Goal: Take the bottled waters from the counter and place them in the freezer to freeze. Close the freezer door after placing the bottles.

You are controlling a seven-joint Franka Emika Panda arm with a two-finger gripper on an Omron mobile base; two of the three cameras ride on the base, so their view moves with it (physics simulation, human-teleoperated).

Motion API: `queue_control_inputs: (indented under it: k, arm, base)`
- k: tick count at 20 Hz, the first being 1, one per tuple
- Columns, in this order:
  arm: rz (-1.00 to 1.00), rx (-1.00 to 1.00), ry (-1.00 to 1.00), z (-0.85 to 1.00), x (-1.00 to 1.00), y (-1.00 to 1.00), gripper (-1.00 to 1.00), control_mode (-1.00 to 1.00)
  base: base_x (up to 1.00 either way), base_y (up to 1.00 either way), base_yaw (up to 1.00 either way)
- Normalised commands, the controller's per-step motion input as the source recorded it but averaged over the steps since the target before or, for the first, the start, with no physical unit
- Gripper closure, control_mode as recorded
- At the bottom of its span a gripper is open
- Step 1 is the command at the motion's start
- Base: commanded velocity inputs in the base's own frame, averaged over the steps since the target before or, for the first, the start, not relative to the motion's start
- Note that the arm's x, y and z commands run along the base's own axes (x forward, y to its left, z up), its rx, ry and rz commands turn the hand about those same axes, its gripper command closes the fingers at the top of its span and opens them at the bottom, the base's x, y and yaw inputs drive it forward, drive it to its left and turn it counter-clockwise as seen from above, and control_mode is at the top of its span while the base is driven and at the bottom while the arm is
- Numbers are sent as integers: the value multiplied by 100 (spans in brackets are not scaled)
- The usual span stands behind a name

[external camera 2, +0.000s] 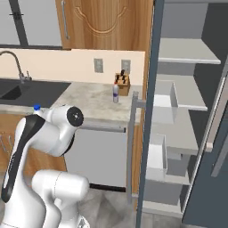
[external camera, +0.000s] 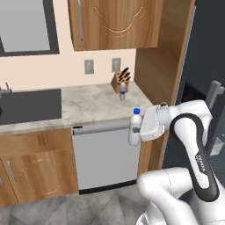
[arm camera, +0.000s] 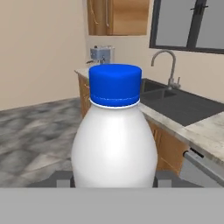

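Note:
My gripper (external camera: 139, 130) is shut on a blue-capped bottled water (external camera: 135, 127), held upright in the air in front of the counter (external camera: 92, 105) edge. In the hand view this bottle (arm camera: 113, 144) stands large between my two fingertips (arm camera: 61, 179); its cap (external camera 2: 36, 107) peeks out behind my arm in the right base view. A red-capped bottled water (external camera: 122, 91) (external camera 2: 116, 93) stands on the counter next to the knife block. The freezer (external camera 2: 182, 102) is to the right with its door (external camera 2: 149, 111) open, pale shelves and door bins showing.
A wooden knife block (external camera: 119, 80) stands at the counter's back right corner. A grey dishwasher front (external camera: 105, 154) sits below the counter. The dark sink (external camera 2: 13, 91) with a faucet (arm camera: 168, 65) lies to the left. The open door's handle (external camera 2: 132, 142) juts out towards the dishwasher.

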Motion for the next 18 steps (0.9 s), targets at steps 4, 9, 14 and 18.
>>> queue_control_inputs:
  k: [4,9,14,18]
  arm:
    - [0,0,0,0,0,0,100,100]
    - [0,0,0,0,0,0,100,100]
    - [0,0,0,0,0,0,100,100]
    - [0,0,0,0,0,0,100,100]
  base:
    - [-87,-3,-10]
    - [-39,-29,-8]
    - [-54,-52,-1]
    - [-26,-56,0]
